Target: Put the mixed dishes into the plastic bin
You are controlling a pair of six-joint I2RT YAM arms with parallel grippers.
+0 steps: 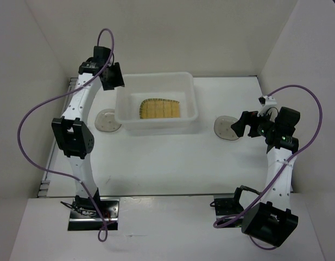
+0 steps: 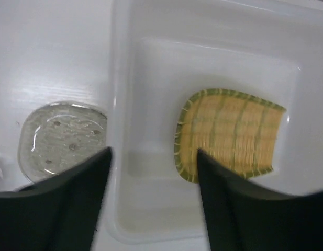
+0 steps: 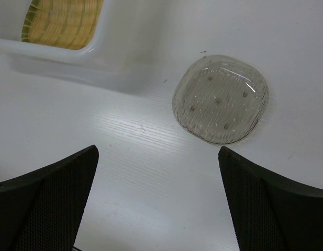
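Note:
The tan-yellow fan-shaped plate (image 1: 160, 109) (image 2: 229, 136) (image 3: 62, 21) lies flat inside the translucent white plastic bin (image 1: 156, 127) (image 2: 113, 94) (image 3: 98, 49). One smoky-grey round dish (image 1: 106, 120) (image 2: 62, 137) rests on the table against the bin's left side. A second grey dish (image 1: 226, 129) (image 3: 220, 98) lies to the right of the bin. My left gripper (image 1: 115, 81) (image 2: 154, 150) hangs open and empty over the bin's left wall. My right gripper (image 1: 240, 126) (image 3: 158, 148) is wide open, just short of the right dish, with only bare table between its fingers.
White walls close in the table at the back and both sides. Purple cables loop from both arms. The arm bases stand at the near edge.

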